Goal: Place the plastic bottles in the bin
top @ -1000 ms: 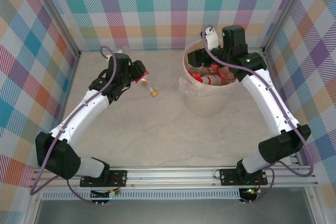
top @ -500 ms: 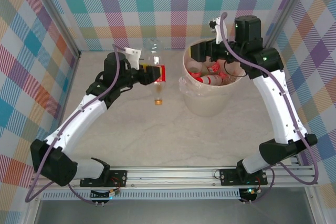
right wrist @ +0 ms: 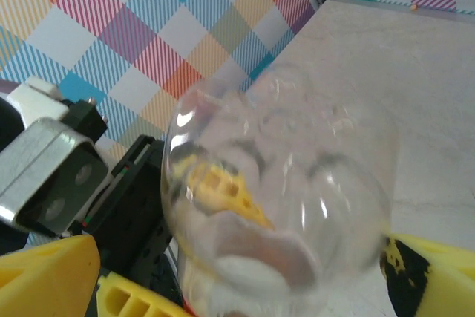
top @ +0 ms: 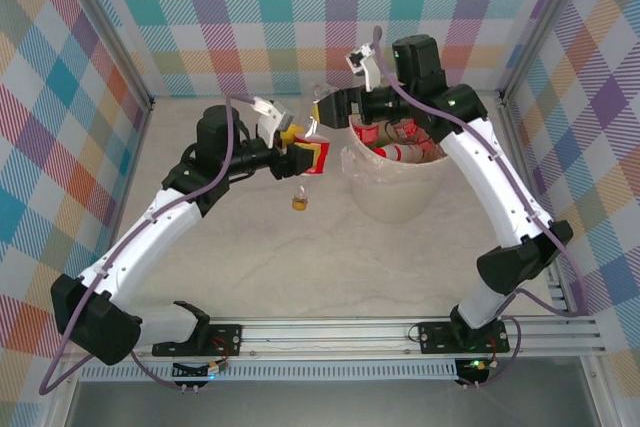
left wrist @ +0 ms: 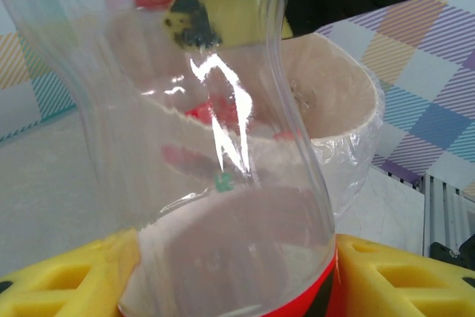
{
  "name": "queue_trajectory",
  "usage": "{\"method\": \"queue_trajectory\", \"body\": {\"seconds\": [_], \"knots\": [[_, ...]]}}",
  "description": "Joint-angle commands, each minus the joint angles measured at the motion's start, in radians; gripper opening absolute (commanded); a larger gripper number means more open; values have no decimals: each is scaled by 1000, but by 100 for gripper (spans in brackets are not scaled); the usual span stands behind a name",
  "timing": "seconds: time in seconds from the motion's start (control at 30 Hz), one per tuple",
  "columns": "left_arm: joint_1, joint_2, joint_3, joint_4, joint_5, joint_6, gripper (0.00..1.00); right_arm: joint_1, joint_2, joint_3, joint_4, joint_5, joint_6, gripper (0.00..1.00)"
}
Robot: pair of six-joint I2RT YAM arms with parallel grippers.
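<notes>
Left claw (top: 303, 152) clamps clear red-labelled plastic bottle (left wrist: 223, 183), right claw (top: 336, 107) apart; early release drops it beside round cream-white bin (top: 400, 197)

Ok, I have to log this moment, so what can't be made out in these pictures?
Top view: whether the right gripper touches the clear bottle held by the left gripper; too small, and they overlap.
Top view: how many bottles lie in the bin; the right arm covers part of it.
Left wrist view: the bin's inside, blurred through the clear bottle.
Right wrist view: the clear bottle's cap, hidden behind its base.
</notes>
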Motion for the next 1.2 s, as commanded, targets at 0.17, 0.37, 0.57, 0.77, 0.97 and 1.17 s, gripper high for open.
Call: {"method": "queue_trajectory", "body": {"seconds": [0.17, 0.37, 0.57, 0.77, 0.97, 1.17], "knots": [[-17, 9, 34, 29, 57, 35, 60, 1, 43, 74, 35, -25, 17, 81], [-22, 13, 37, 22, 66, 38, 60, 1, 54, 93, 28, -35, 14, 67], [-22, -1, 47, 13, 37, 9, 92, 0, 29, 99, 53, 12, -6, 57], [-22, -98, -10, 64, -135, -106, 100, -18, -4, 256, 10, 176, -96, 53], [-6, -184, -64, 2, -392, -197, 100, -106, -111, 281, 38, 407, -157, 51], [26, -195, -93, -48, -548, -257, 100, -211, -237, 164, 97, 660, -258, 49]]}}
